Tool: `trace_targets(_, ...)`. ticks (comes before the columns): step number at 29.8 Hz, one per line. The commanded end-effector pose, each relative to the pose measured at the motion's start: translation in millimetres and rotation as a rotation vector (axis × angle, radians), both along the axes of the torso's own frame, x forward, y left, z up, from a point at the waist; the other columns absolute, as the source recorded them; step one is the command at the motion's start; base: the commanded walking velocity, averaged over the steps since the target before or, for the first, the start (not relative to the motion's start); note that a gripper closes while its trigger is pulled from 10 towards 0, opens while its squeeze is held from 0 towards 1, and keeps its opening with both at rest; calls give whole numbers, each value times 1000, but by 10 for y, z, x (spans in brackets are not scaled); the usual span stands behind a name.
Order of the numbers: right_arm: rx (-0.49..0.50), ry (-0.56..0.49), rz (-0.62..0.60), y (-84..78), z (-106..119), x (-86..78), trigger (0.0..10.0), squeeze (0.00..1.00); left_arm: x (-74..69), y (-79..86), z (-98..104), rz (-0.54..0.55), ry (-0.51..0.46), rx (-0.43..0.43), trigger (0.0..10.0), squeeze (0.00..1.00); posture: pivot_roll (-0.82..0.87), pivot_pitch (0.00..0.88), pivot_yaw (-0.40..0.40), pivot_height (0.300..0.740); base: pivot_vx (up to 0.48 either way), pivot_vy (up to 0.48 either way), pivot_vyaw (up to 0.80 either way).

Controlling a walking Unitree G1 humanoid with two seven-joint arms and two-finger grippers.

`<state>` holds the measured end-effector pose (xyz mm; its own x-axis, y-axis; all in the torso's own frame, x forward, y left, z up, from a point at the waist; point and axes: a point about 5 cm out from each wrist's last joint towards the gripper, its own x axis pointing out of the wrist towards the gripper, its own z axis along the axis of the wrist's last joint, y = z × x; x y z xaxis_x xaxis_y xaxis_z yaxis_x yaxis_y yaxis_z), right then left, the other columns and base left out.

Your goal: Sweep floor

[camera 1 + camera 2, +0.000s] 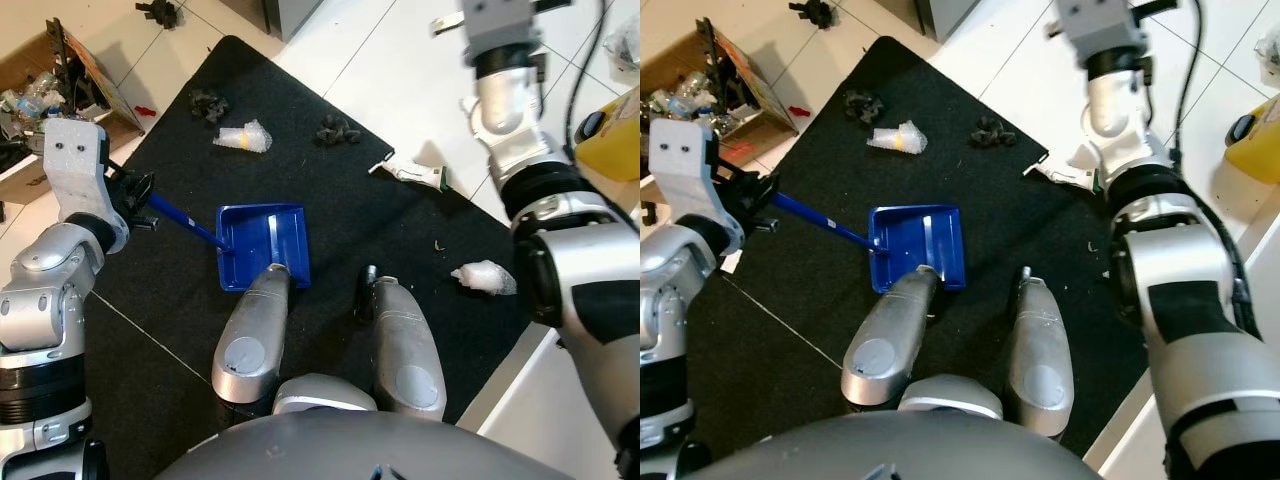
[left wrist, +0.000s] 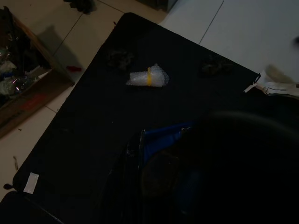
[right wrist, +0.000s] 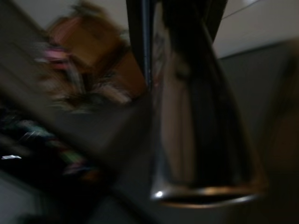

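Observation:
A blue dustpan lies flat on the black mat, just in front of my feet. Its blue handle runs left into my left gripper, which is shut on it. In the dim left wrist view the dustpan sits below the fingers. My right arm reaches up past the top of the picture. The right wrist view is blurred, with a dark shiny shaft running along it. Litter on the mat: a crumpled clear plastic piece with a yellow band and two black clumps.
A white tube-like wrapper lies at the mat's far right edge, and a white crumpled wad near its right side. A cardboard box of clutter stands at left on the tiles. A yellow object is at right. My legs stand on the mat.

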<state>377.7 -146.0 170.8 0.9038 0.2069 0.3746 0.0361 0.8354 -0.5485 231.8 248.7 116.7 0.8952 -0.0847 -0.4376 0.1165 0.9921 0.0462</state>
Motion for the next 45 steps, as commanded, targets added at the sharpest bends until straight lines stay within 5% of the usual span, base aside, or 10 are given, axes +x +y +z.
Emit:
trace_targets(1,-29,103,8,-13,-212,-43,10000,0,-87,47,-85,18,60,1,10000,0,471,290,44,740,0,0,0)
trace_targets(3,221,277,-4,-78,-460,-97,10000,0,-90,33,-90,19,62,-4,10000,0,467,285,45,740,0,0,0)
trace_targets(5,221,277,-4,-78,-460,-97,10000,0,-90,33,-90,19,62,-4,10000,0,467,285,45,740,0,0,0)
trace_targets(6,423,370,-30,-142,-593,-125,10000,0,-86,31,-95,19,65,-5,10000,0,461,279,48,740,0,0,0)
trace_targets(8,423,370,-30,-142,-593,-125,10000,0,-86,31,-95,19,65,-5,10000,0,461,279,48,740,0,0,0)
trace_targets(10,781,474,-81,-245,-823,-206,10000,0,-26,13,-102,11,61,-8,10000,0,443,246,49,740,0,0,0)
trace_targets(20,1132,357,70,-272,-605,-127,10000,0,136,-59,-115,2,31,-26,10000,0,391,188,24,740,0,0,0)
trace_targets(26,1114,150,352,-313,6,-67,10000,0,222,-121,-139,0,15,-45,10000,0,370,180,15,740,0,0,0)
trace_targets(34,1035,-43,422,-606,545,-151,10000,0,250,-164,-181,-6,18,-54,10000,0,348,168,8,740,0,0,0)
trace_targets(45,785,9,119,-784,265,-145,10000,0,306,-174,-218,3,7,-53,10000,0,341,141,-3,740,0,0,0)
